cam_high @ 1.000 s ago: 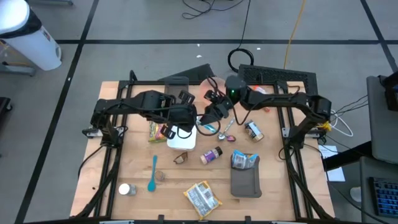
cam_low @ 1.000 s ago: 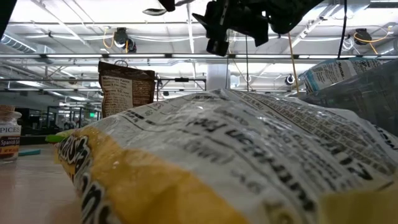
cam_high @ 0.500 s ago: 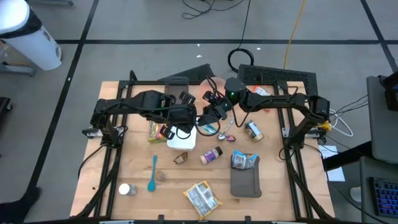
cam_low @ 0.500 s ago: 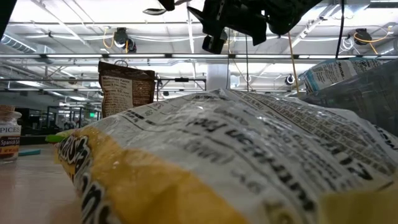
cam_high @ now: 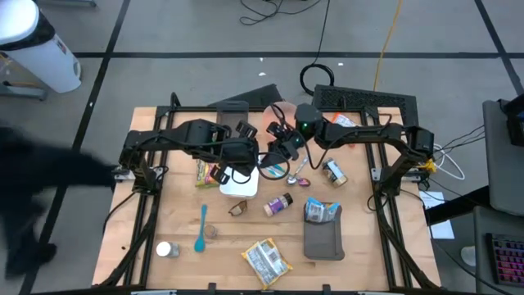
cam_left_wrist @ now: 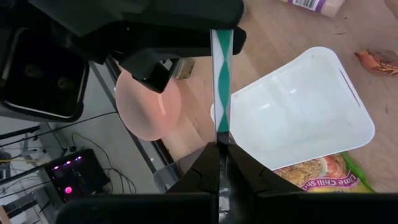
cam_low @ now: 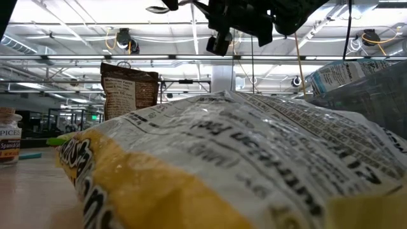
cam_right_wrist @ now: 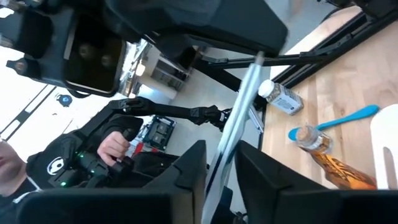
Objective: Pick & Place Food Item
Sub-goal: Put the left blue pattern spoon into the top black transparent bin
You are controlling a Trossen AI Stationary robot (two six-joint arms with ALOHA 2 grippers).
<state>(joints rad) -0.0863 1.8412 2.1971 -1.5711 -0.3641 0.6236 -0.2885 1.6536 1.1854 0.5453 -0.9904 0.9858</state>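
Note:
A thin, flat, long food item [cam_left_wrist: 221, 81] with a green-and-white edge is held in the air above the white tray [cam_left_wrist: 298, 112]. My left gripper [cam_left_wrist: 219, 148] is shut on one end of it. My right gripper [cam_right_wrist: 221, 149] comes level from the table's right. Its fingers stand close on either side of the item's other end [cam_right_wrist: 239, 106], with a narrow gap still showing. In the high view the two grippers meet over the tray [cam_high: 239, 182] at mid-table [cam_high: 264, 156]. My left gripper pinches the item's near end [cam_left_wrist: 219, 138] between its two fingers. It comes from the table's left, slanting down. The item runs on along the line of the fingers toward my right gripper, edge-on and lifted clear of the tray.
A yellow snack bag [cam_high: 266, 260] lies near the front edge and fills the low view [cam_low: 241, 165]. A spice jar [cam_high: 278, 204], a blue spatula [cam_high: 201, 228], a dark tray [cam_high: 324, 240] and a pink plate [cam_left_wrist: 149, 102] also stand about. A person [cam_right_wrist: 112, 149] sits beyond the table.
My right gripper's fingers have drawn together around the item's free end. My left gripper has kept still with the item. A dark blurred shape has come into the high view on the floor left of the table.

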